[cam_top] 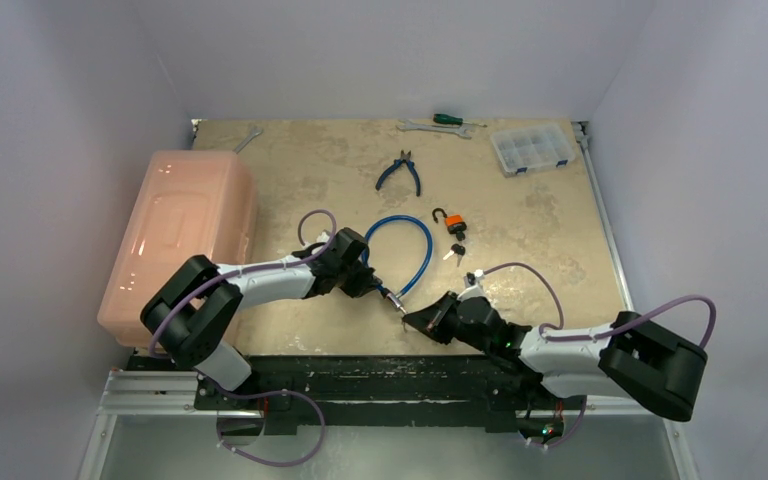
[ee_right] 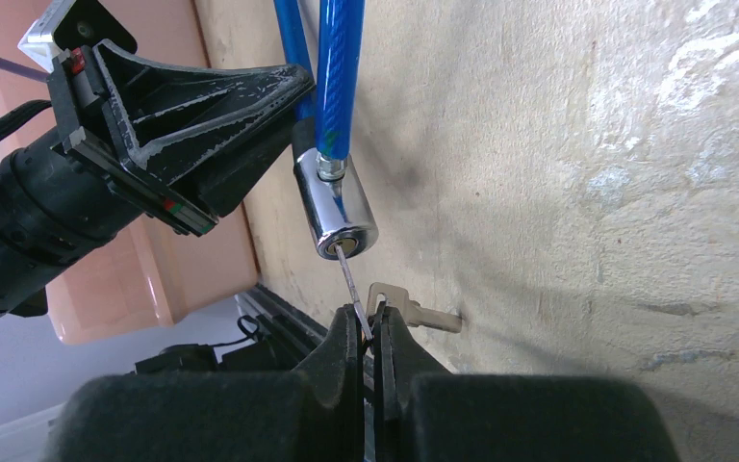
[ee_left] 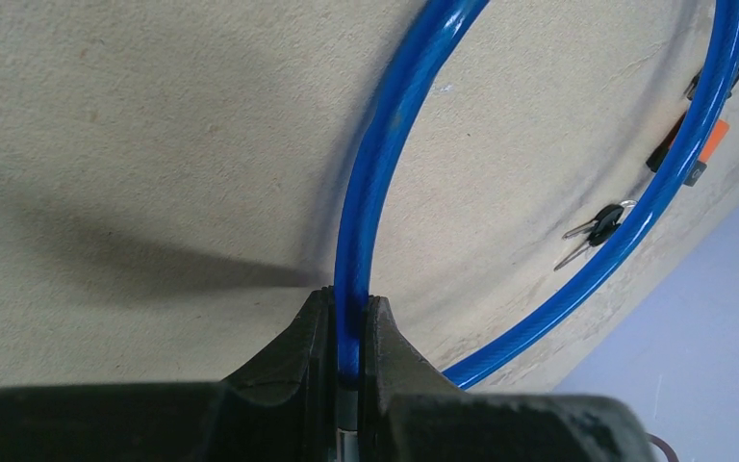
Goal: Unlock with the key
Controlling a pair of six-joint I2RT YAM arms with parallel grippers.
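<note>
Key (ee_right: 351, 281) at keyhole (ee_right: 339, 214) — right pincer (ee_right: 370, 325) holds it, left pincer (ee_left: 349, 306) cable (ee_left: 385, 135).

Pretty sure this is a robotics lab cell I'm driving in, not a real workshop. My left arm (cam_top: 260, 280) and right arm (cam_top: 560, 350) are bolted to an aluminium rail (cam_top: 160, 392) at the near edge of a worn, stained tabletop (cam_top: 540, 230). Plain white walls (cam_top: 380, 50) box it in on three sides. The tools are just scattered around: blue-handled pliers (cam_top: 400, 172), a green screwdriver (cam_top: 447, 119) beside a wrench (cam_top: 430, 127), a clear compartment box (cam_top: 531, 148), a big pink plastic bin (cam_top: 180, 240), an orange padlock (cam_top: 454, 226) and a blue cable lock (cam_top: 428, 250). Purple cables loop off both arms.
</note>
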